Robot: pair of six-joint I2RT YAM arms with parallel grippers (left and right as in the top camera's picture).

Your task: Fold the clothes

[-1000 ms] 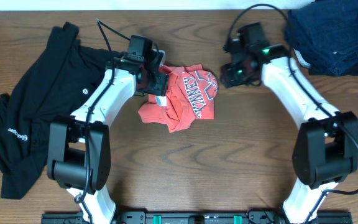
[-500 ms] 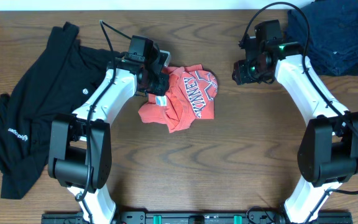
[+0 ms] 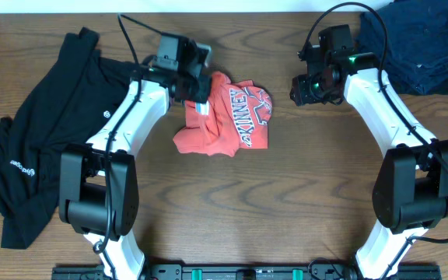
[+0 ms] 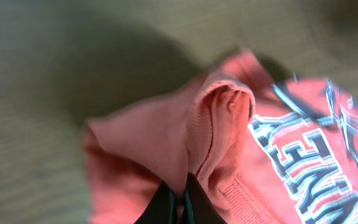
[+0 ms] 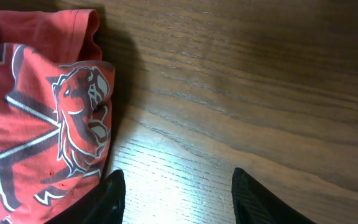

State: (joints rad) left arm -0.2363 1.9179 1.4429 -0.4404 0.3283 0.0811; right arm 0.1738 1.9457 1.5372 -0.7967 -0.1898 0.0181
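A crumpled red-orange T-shirt [image 3: 228,117] with varsity lettering lies at the table's middle. My left gripper [image 3: 198,88] sits at its far left edge, shut on a raised fold of the fabric. In the left wrist view the two dark fingers [image 4: 199,202] pinch the fold of the T-shirt [image 4: 222,130], which stands lifted off the table. My right gripper [image 3: 302,89] hovers to the right of the shirt, open with nothing in it. In its wrist view the right gripper [image 5: 176,186] is over bare wood, with the T-shirt [image 5: 36,118] at the left finger.
A black top [image 3: 45,132] with small white logos is spread over the table's left side. A dark blue pile of garments [image 3: 414,43] lies at the far right corner. The wooden table [image 3: 286,194] is bare in front of the shirt.
My left gripper has shut on the T-shirt's edge and drawn it up toward the far side, pulling the shirt's left part with it. The right arm shifted right, then held still.
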